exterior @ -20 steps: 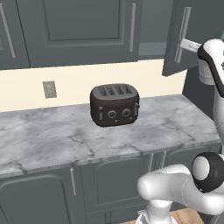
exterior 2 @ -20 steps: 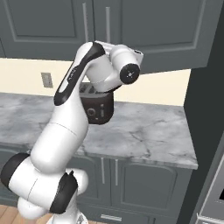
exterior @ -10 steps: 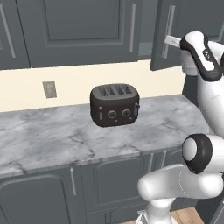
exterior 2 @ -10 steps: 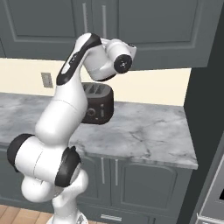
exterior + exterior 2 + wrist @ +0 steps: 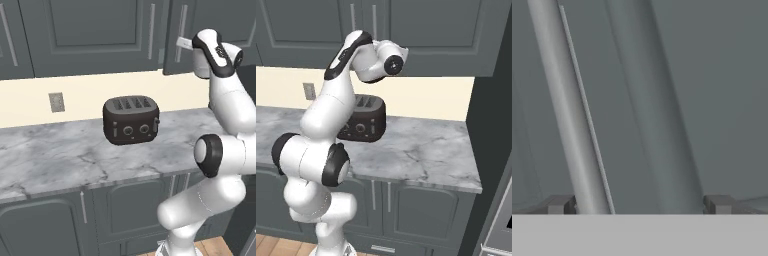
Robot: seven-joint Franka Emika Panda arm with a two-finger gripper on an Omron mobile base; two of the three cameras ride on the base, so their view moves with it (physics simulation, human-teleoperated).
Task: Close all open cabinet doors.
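One cabinet door [image 5: 215, 35] at 1 o'clock above the worktop [image 5: 75, 155] is judged nearly shut. The fingers [image 5: 559, 204] are spread wide, nothing gripped; a flat push beside the handle [image 5: 567, 110] is advised.

The white arm rises from its base in a tall fold: a dark-jointed elbow sits low, the forearm climbs steeply, and the wrist bends over at the top so the hand points forward at upper-cabinet height. The end effector [image 5: 181, 43] reaches out level from that raised wrist. In the hand view its two dark fingertips [image 5: 560, 204] stand well apart at the bottom, the jaws spread wide with nothing clamped between them. The hand is rolled, so the view leans to one side.
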